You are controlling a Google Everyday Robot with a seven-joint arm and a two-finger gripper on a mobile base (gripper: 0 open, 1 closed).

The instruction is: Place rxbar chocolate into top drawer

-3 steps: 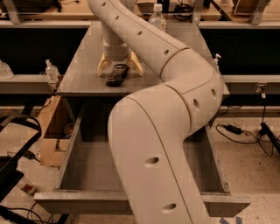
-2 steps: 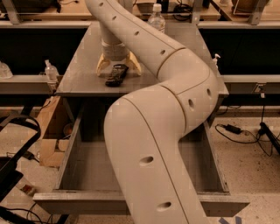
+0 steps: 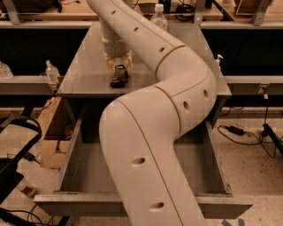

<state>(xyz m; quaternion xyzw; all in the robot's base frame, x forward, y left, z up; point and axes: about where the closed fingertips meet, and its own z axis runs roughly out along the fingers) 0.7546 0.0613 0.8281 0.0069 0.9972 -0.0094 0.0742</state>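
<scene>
The rxbar [image 3: 119, 77] lies flat on the grey counter [image 3: 82, 77], near its front edge and left of the middle, one end pointing toward the camera and slightly to the left. The gripper [image 3: 119, 64] is right over the bar's far end, pointing down. Its pale fingers [image 3: 109, 64] stand apart, one on each side of the bar, with the bar's far end between them. The bar rests on the counter.

The drawer [image 3: 70, 152] below the counter is pulled out wide toward the camera, with its front panel lowest in view. The bar is not in it.

The arm [image 3: 154, 132] rises from the bottom of the view, crosses over the drawer, bends at the right and reaches back left to the gripper, hiding much of the drawer's floor.

A water bottle [image 3: 158, 13] stands at the back of the counter, well apart from the bar. A cardboard box [image 3: 51, 132] sits on the floor left of the drawer, and cables [image 3: 232, 130] lie on the floor to the right.
</scene>
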